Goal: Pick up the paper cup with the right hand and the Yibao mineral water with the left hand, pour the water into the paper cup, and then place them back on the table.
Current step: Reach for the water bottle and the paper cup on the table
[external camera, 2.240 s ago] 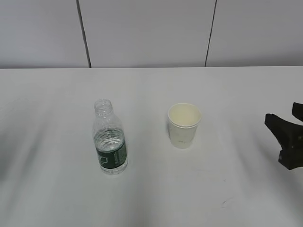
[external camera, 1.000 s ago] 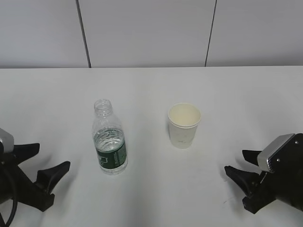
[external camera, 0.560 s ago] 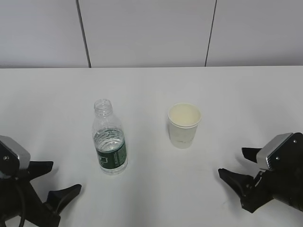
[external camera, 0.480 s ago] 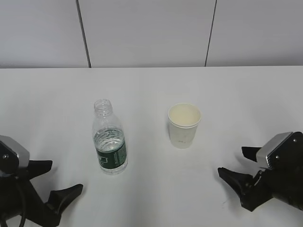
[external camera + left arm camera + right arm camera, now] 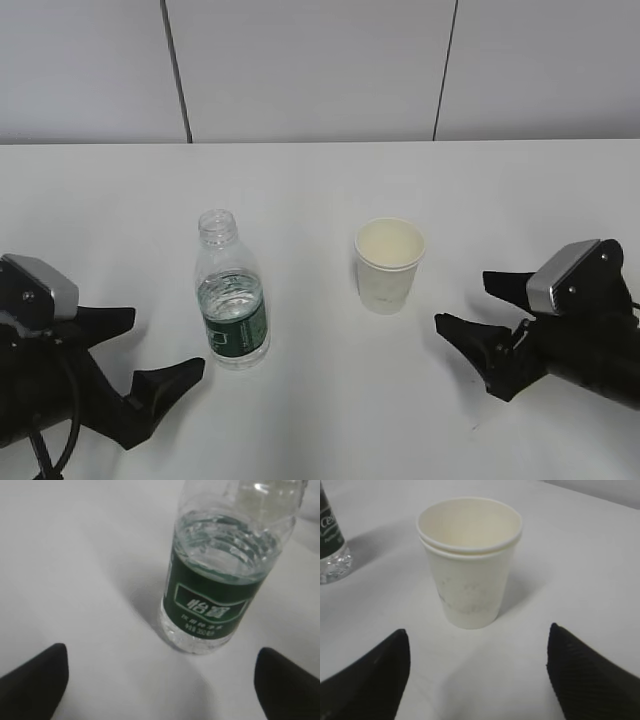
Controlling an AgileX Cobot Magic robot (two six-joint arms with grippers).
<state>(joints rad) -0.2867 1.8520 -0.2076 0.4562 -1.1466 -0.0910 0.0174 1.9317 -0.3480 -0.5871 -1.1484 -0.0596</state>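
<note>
The Yibao mineral water (image 5: 232,300) stands upright and uncapped on the white table (image 5: 320,180), with the white paper cup (image 5: 388,265) upright to its right. My left gripper (image 5: 165,342) is open and empty, low over the table just left of the bottle and not touching it. In the left wrist view the bottle (image 5: 215,590) stands ahead of the open gripper (image 5: 160,652). My right gripper (image 5: 463,300) is open and empty, just right of the cup. In the right wrist view the cup (image 5: 470,570) stands centred ahead of the gripper (image 5: 477,635).
A grey panelled wall (image 5: 320,70) rises behind the table's far edge. The bottle's base (image 5: 330,545) shows at the left edge of the right wrist view.
Both arms have come in from the sides. The left gripper has moved down and right toward the bottle. The right gripper has moved left toward the cup. Bottle and cup have not moved.
</note>
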